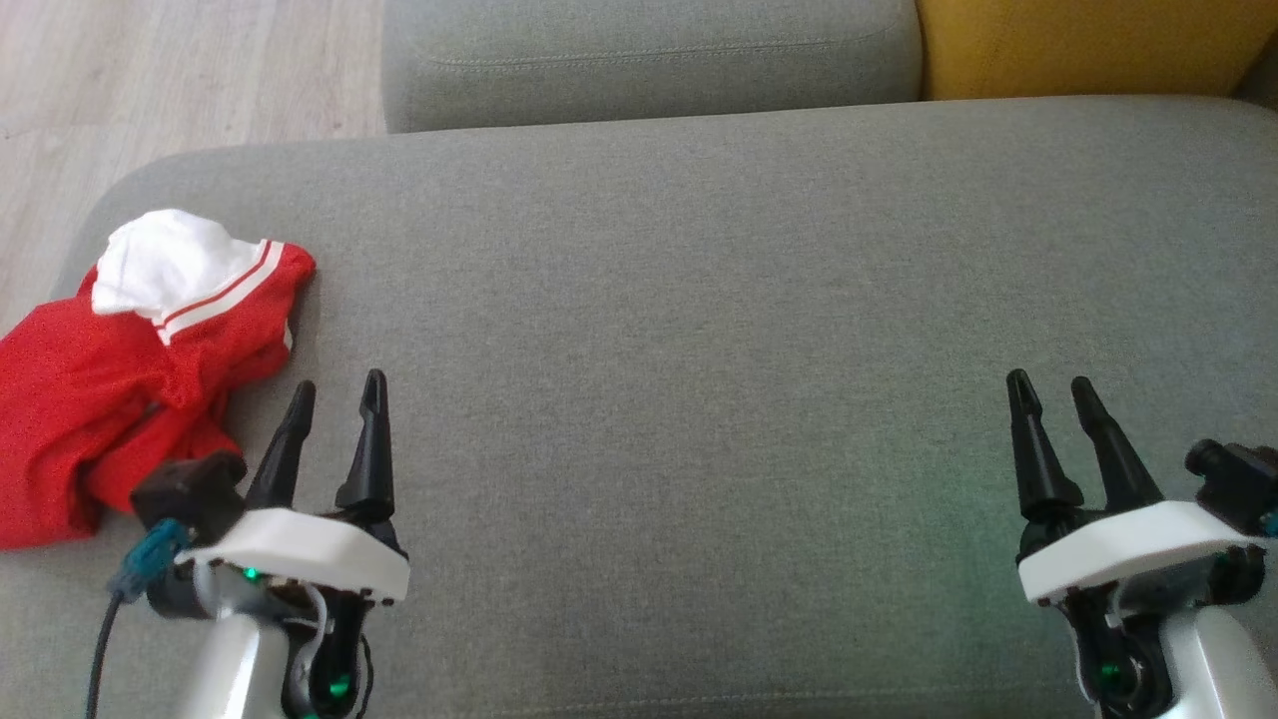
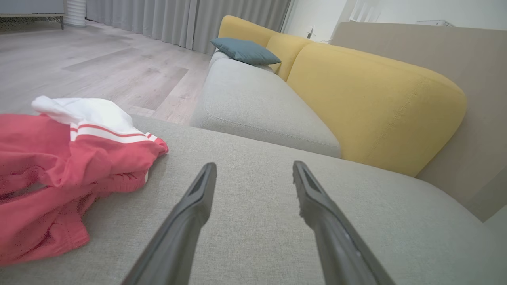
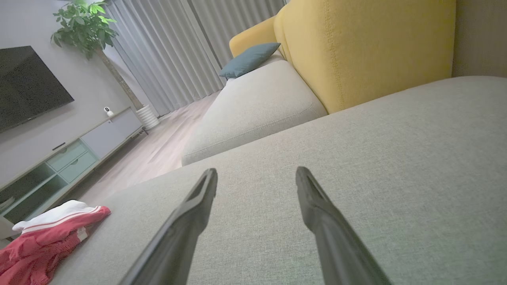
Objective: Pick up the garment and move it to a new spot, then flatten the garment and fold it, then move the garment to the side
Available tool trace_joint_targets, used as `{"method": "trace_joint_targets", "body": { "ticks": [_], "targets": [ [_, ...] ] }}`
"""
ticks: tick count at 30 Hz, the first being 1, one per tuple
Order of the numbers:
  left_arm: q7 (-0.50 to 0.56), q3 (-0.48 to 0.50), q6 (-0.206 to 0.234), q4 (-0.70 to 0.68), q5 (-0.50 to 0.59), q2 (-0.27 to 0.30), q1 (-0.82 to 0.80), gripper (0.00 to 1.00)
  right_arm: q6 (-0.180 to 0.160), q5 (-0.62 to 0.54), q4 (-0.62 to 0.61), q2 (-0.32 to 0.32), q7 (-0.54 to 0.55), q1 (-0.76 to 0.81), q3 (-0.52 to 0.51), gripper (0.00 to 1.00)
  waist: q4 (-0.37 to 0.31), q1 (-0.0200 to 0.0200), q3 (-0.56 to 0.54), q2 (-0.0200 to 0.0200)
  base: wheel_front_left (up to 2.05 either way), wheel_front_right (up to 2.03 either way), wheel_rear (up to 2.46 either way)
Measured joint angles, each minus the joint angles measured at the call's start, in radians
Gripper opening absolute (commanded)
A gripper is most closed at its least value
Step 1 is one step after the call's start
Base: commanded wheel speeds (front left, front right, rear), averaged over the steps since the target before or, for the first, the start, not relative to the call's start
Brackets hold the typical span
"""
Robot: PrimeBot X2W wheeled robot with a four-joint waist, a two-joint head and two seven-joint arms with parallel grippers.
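From the head view I am looking down on a wide grey sofa seat (image 1: 699,300). The red and white garment (image 1: 130,379) is lying crumpled at the seat's far left edge, partly hanging over it. The left gripper (image 1: 339,384) is hovering just beside the garment, its fingers spread and holding nothing. The right gripper (image 1: 1048,381) is hovering well apart at the lower right, also spread and empty. In the left wrist view, the two dark fingers are standing apart over bare grey fabric, with the garment (image 2: 59,170) bunched to their left and a blue pillow (image 2: 245,50) resting against a yellow backrest (image 2: 368,107) beyond. In the right wrist view, the fingers are again standing apart above the seat, and the garment (image 3: 47,233) is showing far off at the lower left.
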Motion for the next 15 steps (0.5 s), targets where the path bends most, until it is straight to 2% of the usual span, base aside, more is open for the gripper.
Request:
{"method": "trace_joint_targets", "body": {
  "ticks": [15],
  "targets": [
    [-0.046,-0.033,0.035,0.014,0.161,0.012,0.0,1.0,0.0,-0.17,-0.012,0.006,-0.012,0.002,0.0,1.0,0.004,0.0,0.007,0.0,0.0,0.0,0.0]
  ]
}}
